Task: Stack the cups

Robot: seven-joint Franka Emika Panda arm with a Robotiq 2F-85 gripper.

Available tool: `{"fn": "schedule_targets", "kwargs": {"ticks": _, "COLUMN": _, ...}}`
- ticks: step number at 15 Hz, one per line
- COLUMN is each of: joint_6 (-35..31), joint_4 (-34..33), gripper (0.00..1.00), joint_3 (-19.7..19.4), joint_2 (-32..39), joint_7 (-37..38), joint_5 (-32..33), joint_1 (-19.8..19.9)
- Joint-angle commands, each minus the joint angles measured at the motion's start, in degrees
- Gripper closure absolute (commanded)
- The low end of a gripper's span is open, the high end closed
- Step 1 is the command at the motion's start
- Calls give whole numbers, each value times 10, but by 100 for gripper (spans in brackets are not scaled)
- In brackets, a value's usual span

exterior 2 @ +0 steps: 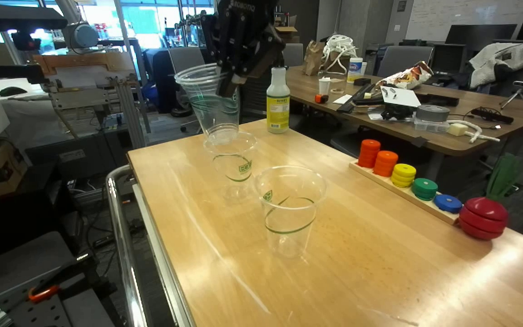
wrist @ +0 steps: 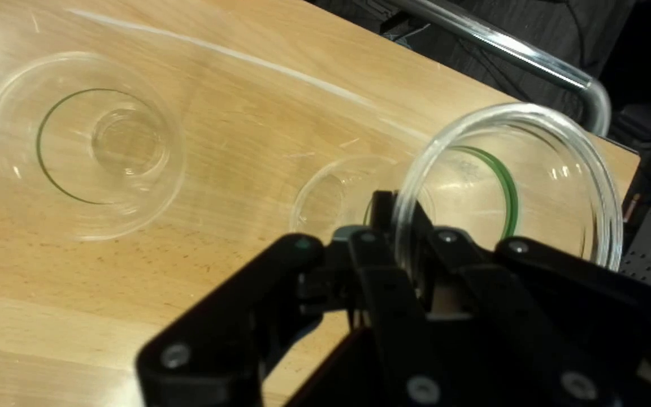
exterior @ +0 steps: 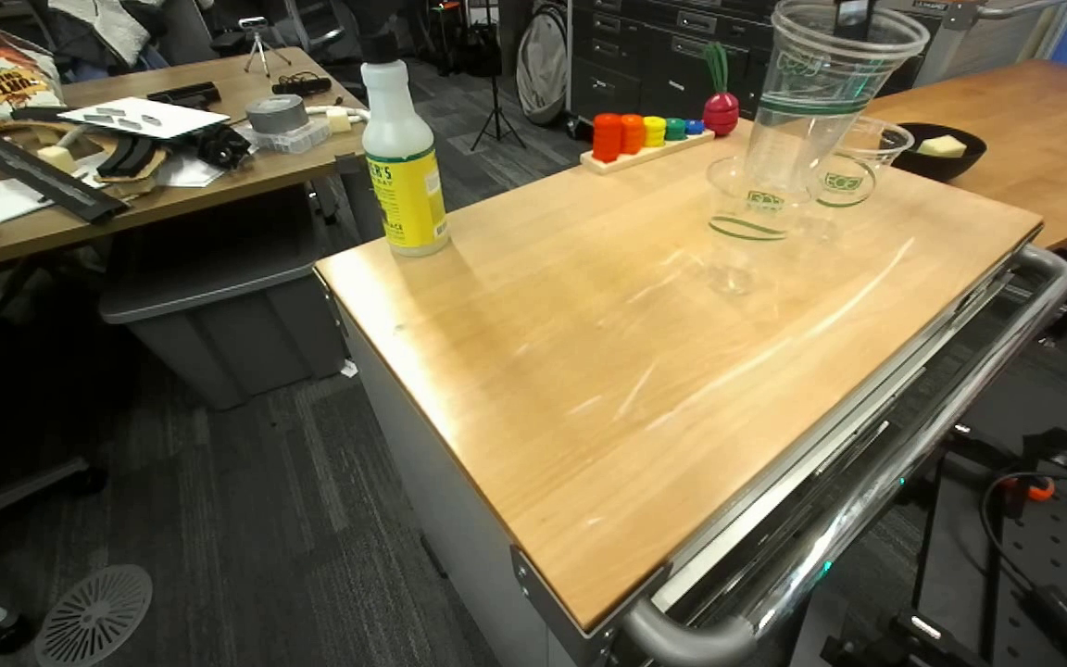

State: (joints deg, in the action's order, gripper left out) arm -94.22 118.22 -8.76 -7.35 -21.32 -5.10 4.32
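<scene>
In both exterior views, a cluttered desk point(exterior: 228, 74) and a wood-topped cart point(exterior: 543, 417) are shown, the desk being set beyond the cart's long side opposite its metal handle point(wrist: 500, 40). In an exterior view, a second table point(exterior: 1034, 120) is seen just past one end of the cart. Above the cart, the gripper point(exterior 2: 227, 81) is held, its black fingers point(wrist: 382, 212) clamped on the wall of a tilted stack of cups point(exterior 2: 214, 106), near the rim. At least two clear cups are nested in the stack; the exact count cannot be made out. Along the cart's long edge opposite the handle, a ring toy point(exterior 2: 403, 175) is laid, its rings red, orange, yellow, green and blue. A yellow-labelled bottle point(exterior: 408, 204) is stood upright near the cart's corner on that same edge, far from the second table. A lower cup point(exterior 2: 234, 168) and a lone cup point(exterior 2: 288, 213) are stood upright and apart on the cart. The lower cup is placed nearer the cart's middle, the base of the stack being seen at its mouth; whether it is dipped inside cannot be told. The lone cup is set nearer the cart's end by the second table. On the cart's toy edge, a red toy radish point(exterior 2: 484, 218) with green leaves is rested; past the cart's end, a dark bowl point(exterior: 955, 167) with a pale chunk point(exterior: 941, 145) inside is seen.
</scene>
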Motion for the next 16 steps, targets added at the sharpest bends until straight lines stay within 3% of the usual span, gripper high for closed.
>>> {"fn": "schedule_targets", "kwargs": {"ticks": 1, "joint_6": 14, "joint_4": -29, "gripper": 98, "joint_3": -5, "joint_2": 37, "joint_7": -44, "joint_5": -29, "joint_1": 7}}
{"fn": "schedule_targets", "kwargs": {"ticks": 7, "joint_6": 24, "joint_4": -45, "gripper": 98, "joint_3": 0, "joint_2": 73, "joint_7": -57, "joint_5": -19, "joint_1": 14}}
{"fn": "schedule_targets", "kwargs": {"ticks": 8, "joint_6": 17, "joint_4": -45, "gripper": 79, "joint_3": 1, "joint_2": 74, "joint_7": -58, "joint_5": -15, "joint_1": 14}}
{"fn": "schedule_targets", "kwargs": {"ticks": 9, "joint_6": 13, "joint_4": -45, "gripper": 68, "joint_3": 3, "joint_2": 76, "joint_7": -56, "joint_5": -12, "joint_1": 14}}
{"fn": "schedule_targets", "kwargs": {"ticks": 16, "joint_6": -6, "joint_4": -45, "gripper": 16, "joint_3": 8, "joint_2": 75, "joint_7": -33, "joint_5": 9, "joint_1": 12}}
